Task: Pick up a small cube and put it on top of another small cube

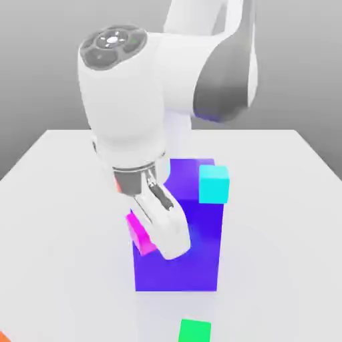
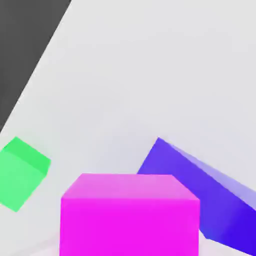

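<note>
The small cube [image 1: 138, 230] is bright magenta and sits between the fingers of my gripper [image 1: 155, 242], which is shut on it. In the exterior view the cube hangs in front of the left face of the tall blue-violet block [image 1: 190, 234]. One white finger [image 1: 167, 230] covers part of the cube, and the other finger is hidden. In the hand view the small cube [image 2: 130, 215] is very close, with the white table far below it.
A cyan cube [image 1: 214, 184] rests at the upper right of the blue-violet block [image 2: 210, 200]. A green cube [image 1: 195, 330] [image 2: 22, 172] lies on the white table [image 1: 280, 267] near the front edge. The table's dark edge [image 2: 25, 45] shows beyond it.
</note>
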